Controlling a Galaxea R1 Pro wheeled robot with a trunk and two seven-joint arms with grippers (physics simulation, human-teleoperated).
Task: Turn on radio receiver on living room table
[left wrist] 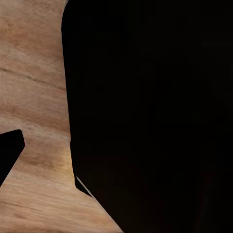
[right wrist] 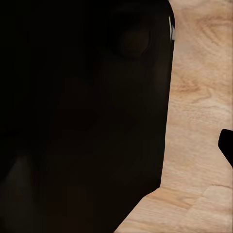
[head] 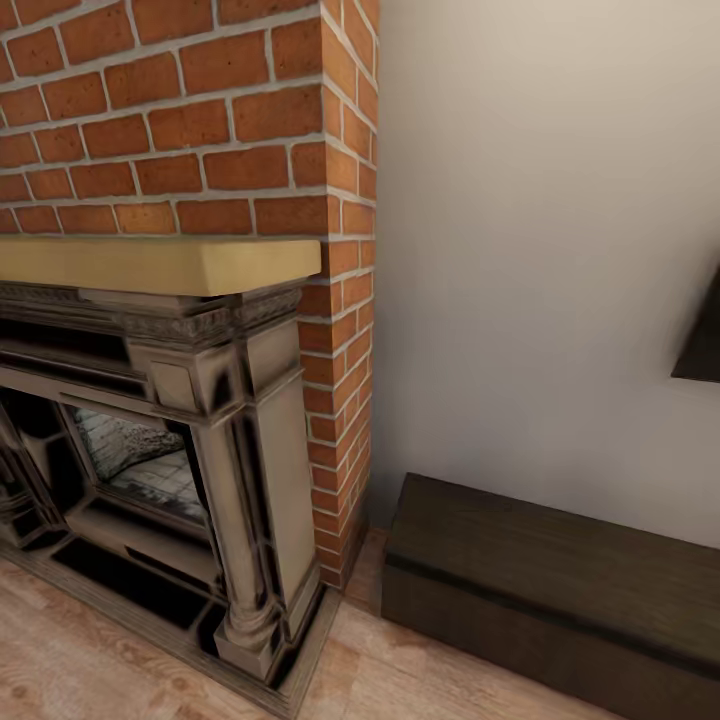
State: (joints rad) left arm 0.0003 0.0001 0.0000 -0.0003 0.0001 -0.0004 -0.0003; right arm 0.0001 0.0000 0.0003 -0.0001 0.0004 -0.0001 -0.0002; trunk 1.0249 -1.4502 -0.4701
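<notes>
The brick chimney breast (head: 190, 110) is showing orange-red bricks laid in a running pattern with pale grey mortar lines. The mantel shelf (head: 150, 265) is showing a flat mustard yellow. The fireplace surround (head: 240, 430) below it is showing weathered beige with black smudging and carved grey trim. The wall (head: 540, 250) is showing plain off-white, shading to cream. The low cabinet (head: 560, 590) is showing dark brown wood grain. The floor (head: 90, 660) is showing light tan planks with brown grain streaks, also in the left wrist view (left wrist: 34, 97) beside a black shape (left wrist: 155, 116).
</notes>
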